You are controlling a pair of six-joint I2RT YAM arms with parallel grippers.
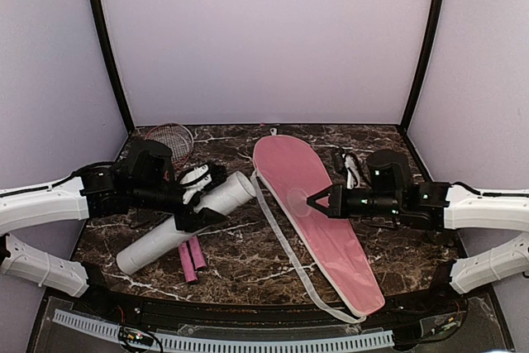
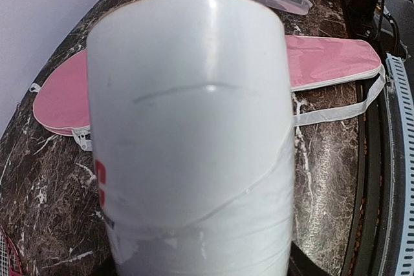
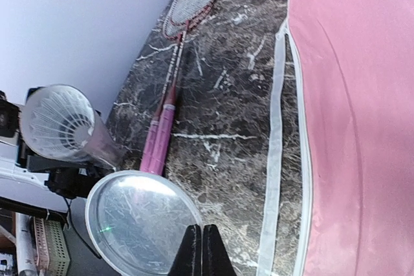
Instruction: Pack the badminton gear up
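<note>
Overhead view of a dark marbled worktop (image 1: 248, 266) with two robot arms reaching in from either side. The left gripper (image 1: 195, 201) has its jaws clamped around the long white tube (image 1: 161, 237), which slants with its open end lifted toward the centre; the right wrist view shows a white feather shuttlecock (image 3: 57, 121) sitting in that mouth. The right gripper (image 3: 201, 247) has its jaws pressed together on the rim of a clear round lid (image 3: 142, 221), held above the pink bag (image 1: 318, 225), well apart from the tube. Two red-framed rackets (image 3: 189, 6) lie flat beyond the tube, not yet packed. The likely next move is capping the tube, and the risks lie there: the lid is pinched only at its edge, so pushing it on could twist it out of the jaws; a crooked approach could crush the feathers; and the smooth tube could slide or turn in the left jaws under that push
</note>
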